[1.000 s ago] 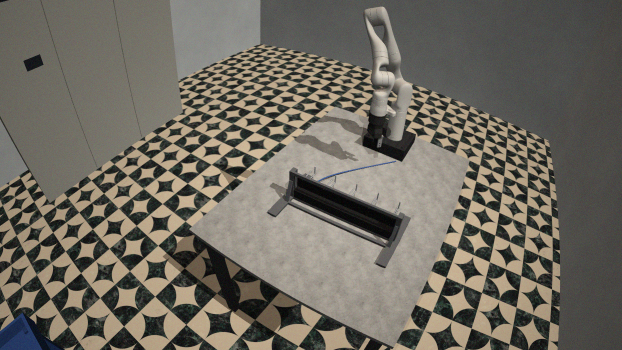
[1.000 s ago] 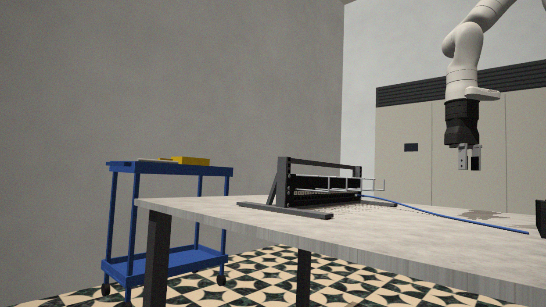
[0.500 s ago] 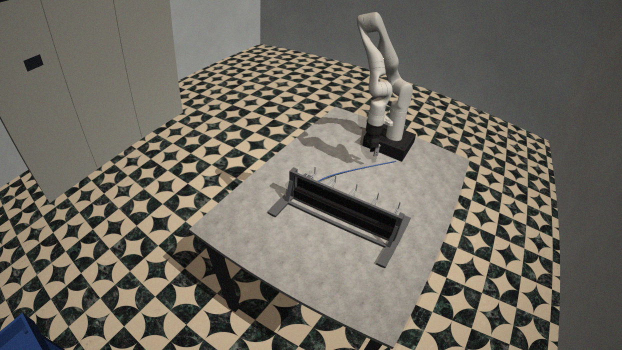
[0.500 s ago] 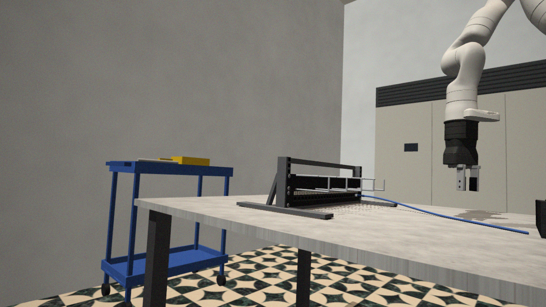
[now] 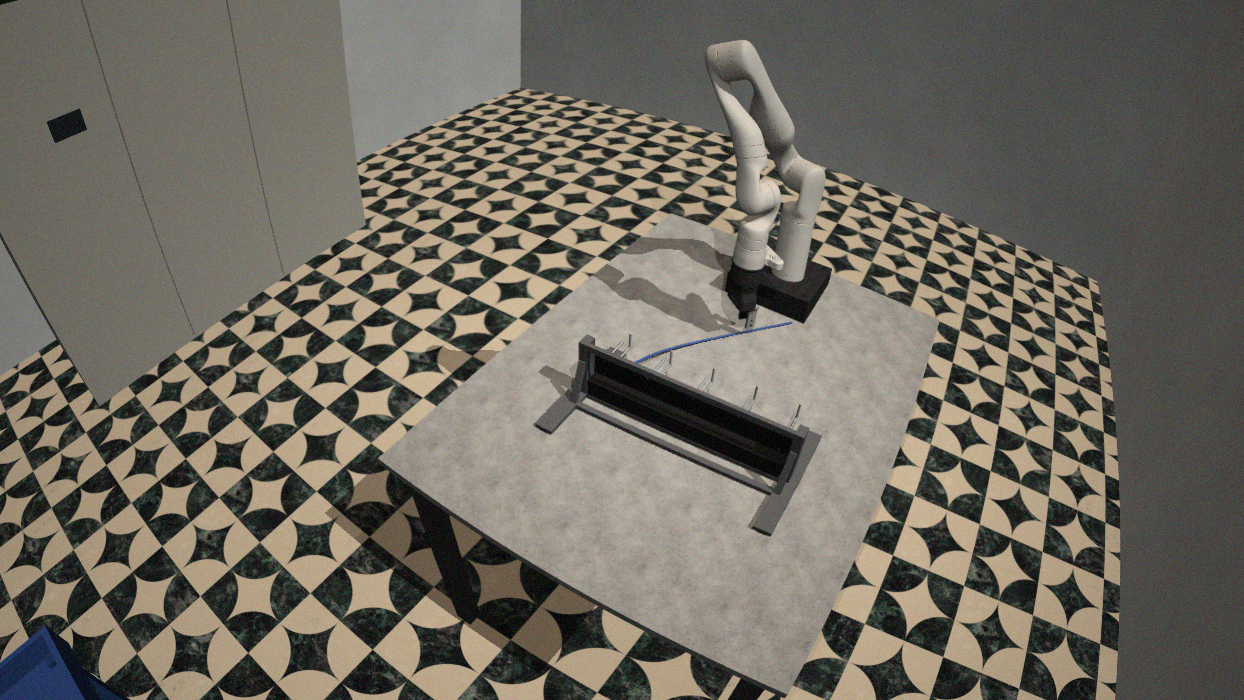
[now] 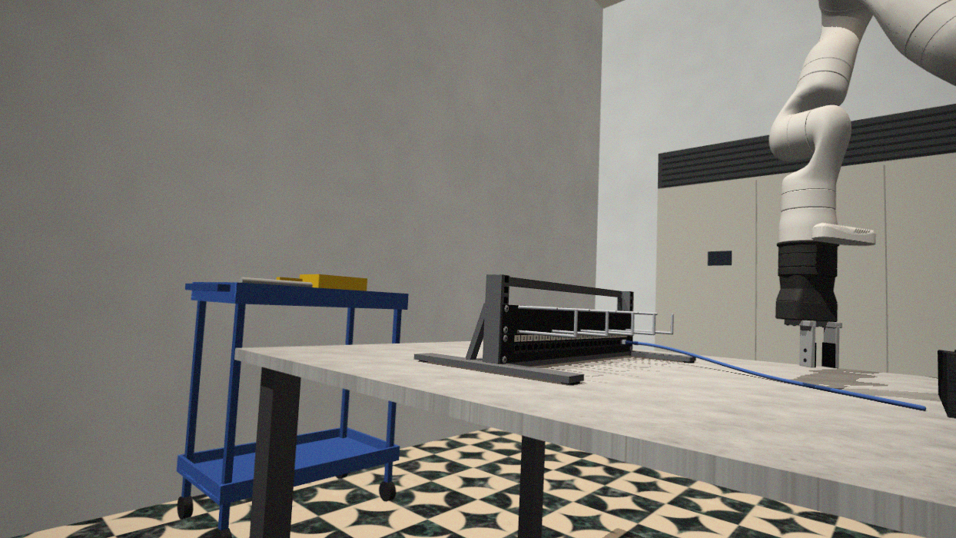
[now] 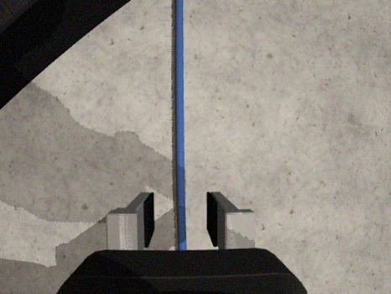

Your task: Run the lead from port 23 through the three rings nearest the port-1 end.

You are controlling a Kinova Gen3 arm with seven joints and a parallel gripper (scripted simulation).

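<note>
The blue lead (image 7: 179,119) lies flat on the table (image 5: 608,522), running toward twelve o'clock in the wrist view between the parted, empty jaws of the gripper (image 7: 180,220), which straddles it, apparently to pinch it.

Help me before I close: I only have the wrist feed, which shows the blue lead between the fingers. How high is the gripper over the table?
Observer: Low. In the exterior view the open gripper hangs just above the table, and the lead lies flat on it.
Operator: Where along the lead am I?
Observer: Near its free end, close to the arm's base, as the top view shows.
Operator: Is it in any ring yet?
Observer: No. It leaves the panel below the rings and drops to the table.
</note>
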